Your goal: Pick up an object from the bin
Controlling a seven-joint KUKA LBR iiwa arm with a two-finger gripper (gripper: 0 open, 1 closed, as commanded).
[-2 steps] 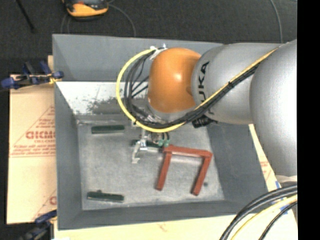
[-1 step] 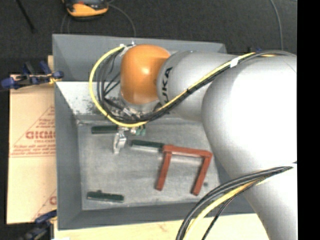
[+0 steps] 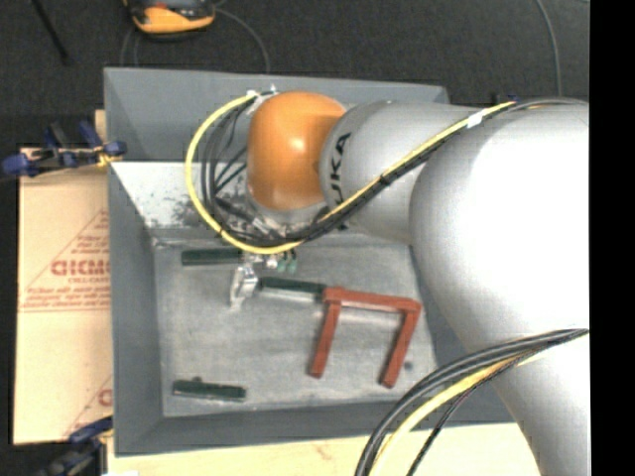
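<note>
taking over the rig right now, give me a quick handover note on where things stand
Gripper: low over the middle of the bin; open or shut can't be told, and nothing is seen held.
Things: a dark green stick lies right beside it, and a red-brown U-shaped bracket lies beyond that. A second green stick lies just behind the gripper, and a third green stick lies at the front left.
Done: arm is down in the bin.
Left: grasp one thing and lift it out.

Light came from above and lay evenly on the grey bin (image 3: 198,345). The orange cover (image 3: 290,152) and the silver arm (image 3: 496,226) carried soft glare. Behind the bin it was dark, and shadows inside were faint.
</note>
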